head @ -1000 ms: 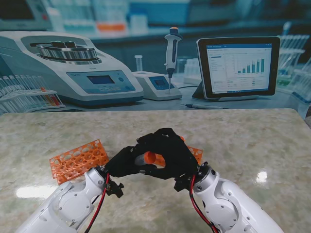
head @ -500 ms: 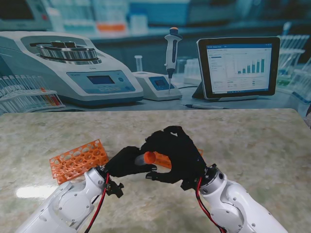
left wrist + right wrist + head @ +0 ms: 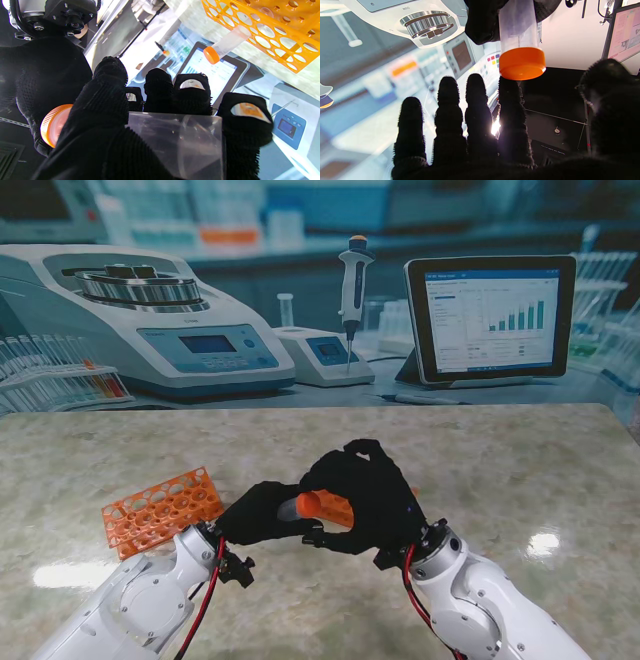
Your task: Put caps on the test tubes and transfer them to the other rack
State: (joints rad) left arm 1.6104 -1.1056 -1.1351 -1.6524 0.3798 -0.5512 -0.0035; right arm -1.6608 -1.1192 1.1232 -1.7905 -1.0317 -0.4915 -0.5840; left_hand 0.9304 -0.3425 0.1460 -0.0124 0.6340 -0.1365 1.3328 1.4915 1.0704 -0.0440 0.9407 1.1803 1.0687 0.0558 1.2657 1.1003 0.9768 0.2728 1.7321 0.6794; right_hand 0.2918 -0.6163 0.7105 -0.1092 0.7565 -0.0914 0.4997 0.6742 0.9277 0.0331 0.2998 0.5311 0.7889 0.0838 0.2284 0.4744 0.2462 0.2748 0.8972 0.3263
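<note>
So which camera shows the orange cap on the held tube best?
The right wrist view: the orange cap is whole and unobstructed on the tube. The left wrist view shows only its ribbed edge; the stand view shows it small between both hands.

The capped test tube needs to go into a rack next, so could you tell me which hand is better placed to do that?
Left. The left hand already grips the capped test tube, and an orange rack lies just beside it; the right hand is open, off the orange cap.
</note>
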